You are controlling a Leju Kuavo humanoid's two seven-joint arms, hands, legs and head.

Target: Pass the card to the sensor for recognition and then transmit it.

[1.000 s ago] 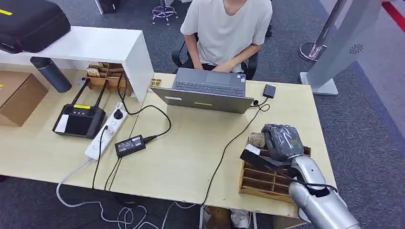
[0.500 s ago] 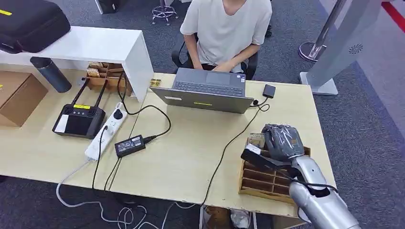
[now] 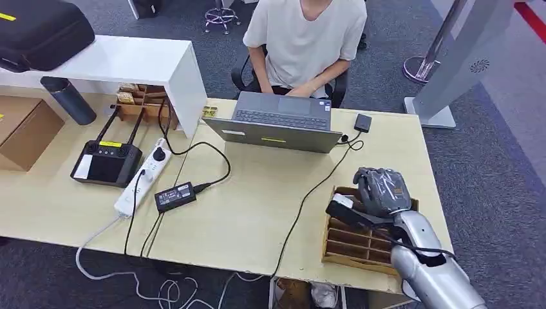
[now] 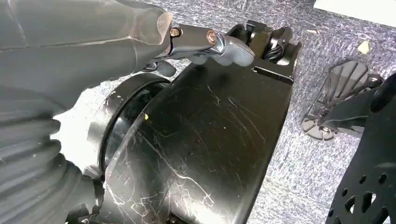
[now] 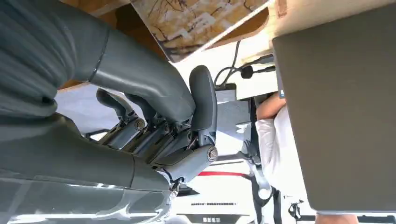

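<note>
Head view: set high on the robot's body, facing forward and down across the desk (image 3: 257, 212); wide and distant, taking in the laptop (image 3: 278, 122), the wooden organizer (image 3: 354, 241) and a seated person (image 3: 302, 38) opposite.
Left wrist view: close behind the left hand (image 4: 70, 51), aimed down at grey carpet (image 4: 299, 154); very near, picture turned.
Right wrist view: close behind the right hand (image 5: 154, 121), just above the organizer, looking out toward the laptop (image 5: 341, 107) and the person (image 5: 275, 140); picture upside down.
Shared, head and right wrist: the right hand (image 3: 381, 191), laptop, person, organizer edge.
</note>
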